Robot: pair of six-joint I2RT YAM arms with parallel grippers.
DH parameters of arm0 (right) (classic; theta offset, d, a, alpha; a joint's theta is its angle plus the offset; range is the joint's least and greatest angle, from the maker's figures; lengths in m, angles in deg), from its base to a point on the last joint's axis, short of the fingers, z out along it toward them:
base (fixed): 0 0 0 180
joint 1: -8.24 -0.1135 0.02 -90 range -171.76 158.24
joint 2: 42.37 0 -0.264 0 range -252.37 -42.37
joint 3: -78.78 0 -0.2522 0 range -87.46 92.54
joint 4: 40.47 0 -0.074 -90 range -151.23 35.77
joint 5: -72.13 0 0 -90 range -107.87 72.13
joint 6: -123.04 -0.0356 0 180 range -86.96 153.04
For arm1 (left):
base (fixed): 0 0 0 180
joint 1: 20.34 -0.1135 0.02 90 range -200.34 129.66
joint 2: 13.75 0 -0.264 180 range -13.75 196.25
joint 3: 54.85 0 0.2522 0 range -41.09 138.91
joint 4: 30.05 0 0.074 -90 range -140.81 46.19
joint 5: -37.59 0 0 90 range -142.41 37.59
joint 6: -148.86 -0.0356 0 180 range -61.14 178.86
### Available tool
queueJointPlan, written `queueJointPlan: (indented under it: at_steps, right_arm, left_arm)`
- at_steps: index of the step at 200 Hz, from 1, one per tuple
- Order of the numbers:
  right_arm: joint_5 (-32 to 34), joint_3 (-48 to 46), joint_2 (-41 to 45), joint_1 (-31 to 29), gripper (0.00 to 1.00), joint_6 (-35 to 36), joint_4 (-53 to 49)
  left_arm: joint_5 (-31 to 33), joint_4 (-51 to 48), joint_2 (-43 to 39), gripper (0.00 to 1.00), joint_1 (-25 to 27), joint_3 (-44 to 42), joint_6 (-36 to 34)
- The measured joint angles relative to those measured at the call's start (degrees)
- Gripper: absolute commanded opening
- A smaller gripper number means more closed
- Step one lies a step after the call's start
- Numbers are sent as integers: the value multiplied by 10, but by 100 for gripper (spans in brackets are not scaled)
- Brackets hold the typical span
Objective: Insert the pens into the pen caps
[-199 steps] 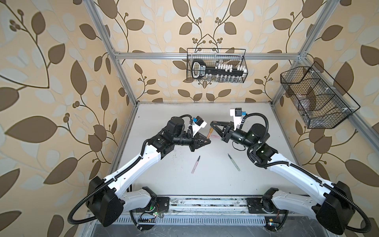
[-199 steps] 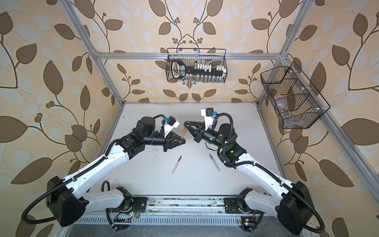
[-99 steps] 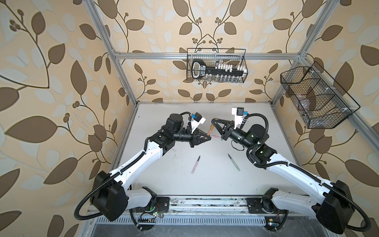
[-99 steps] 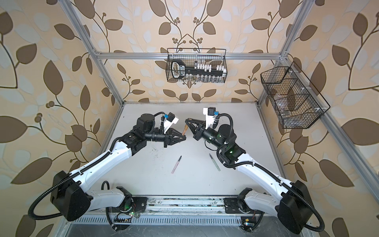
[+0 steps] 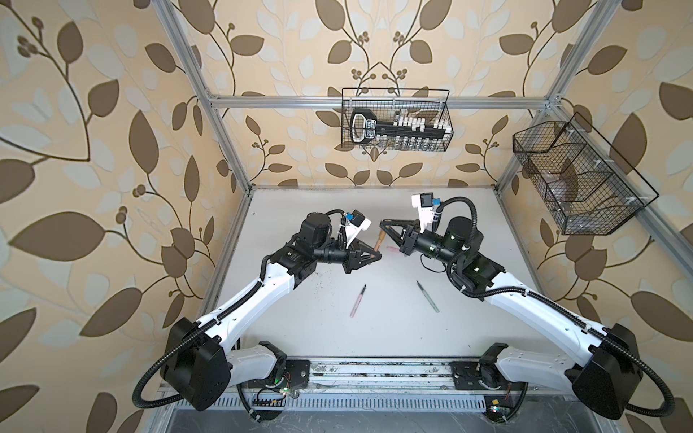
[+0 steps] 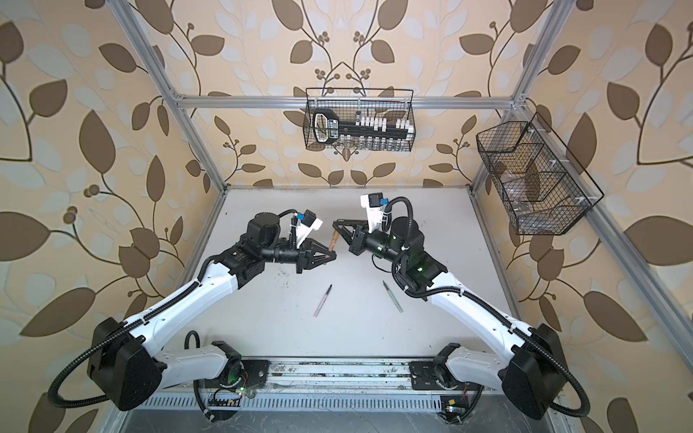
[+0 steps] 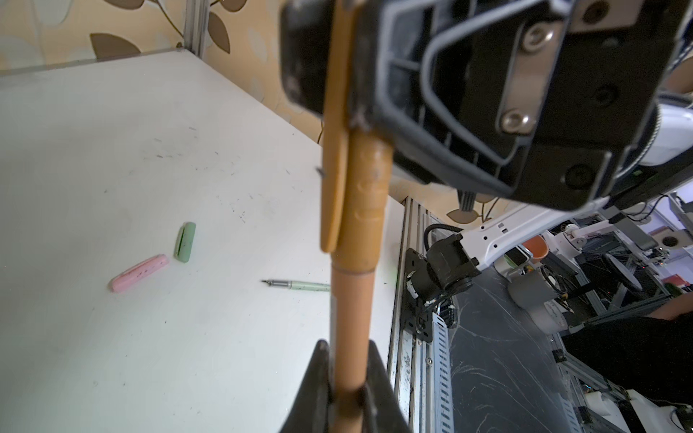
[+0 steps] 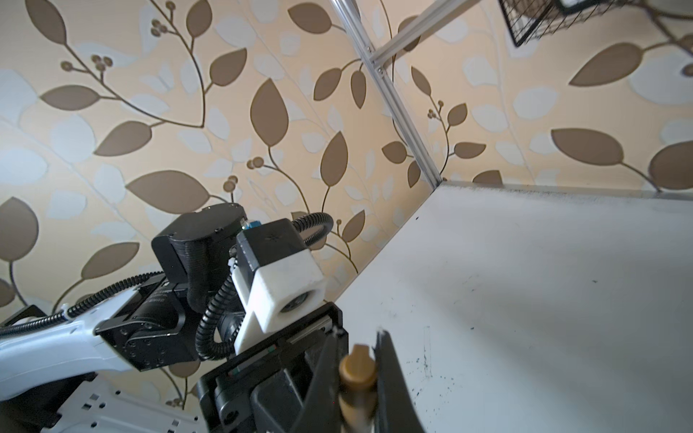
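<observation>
White speckled table (image 5: 375,337) sits within leaf-papered walls (image 5: 93,150), left gripper (image 5: 378,257) pinching the brown pen (image 7: 350,318), right gripper (image 5: 383,224) the brown cap (image 7: 369,195).

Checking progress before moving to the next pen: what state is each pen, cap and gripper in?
brown pen: tip in brown cap, held above table
brown cap: on brown pen
pink pen: uncapped, lying on table
green pen: uncapped, lying on table
pink cap: loose on table
green cap: loose on table
left gripper: shut on brown pen
right gripper: shut on brown cap
</observation>
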Motion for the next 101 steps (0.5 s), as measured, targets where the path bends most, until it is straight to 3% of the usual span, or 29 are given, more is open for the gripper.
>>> queueJointPlan:
  at_steps: [14, 25, 46, 101]
  right_arm:
    - [-36, 0, -15, 2, 0, 16, -54]
    - [-57, -1, -33, 5, 0, 23, -92]
    - [-86, -1, -68, 28, 0, 29, -139]
    - [-120, 103, -129, 101, 0, 80, -258]
  left_arm:
    - [21, 27, -18, 36, -5, -14, 19]
    - [35, 51, -33, 49, -10, -18, 36]
    - [58, 91, -57, 52, -14, -31, 56]
    - [142, 56, -86, 88, -15, -101, 92]
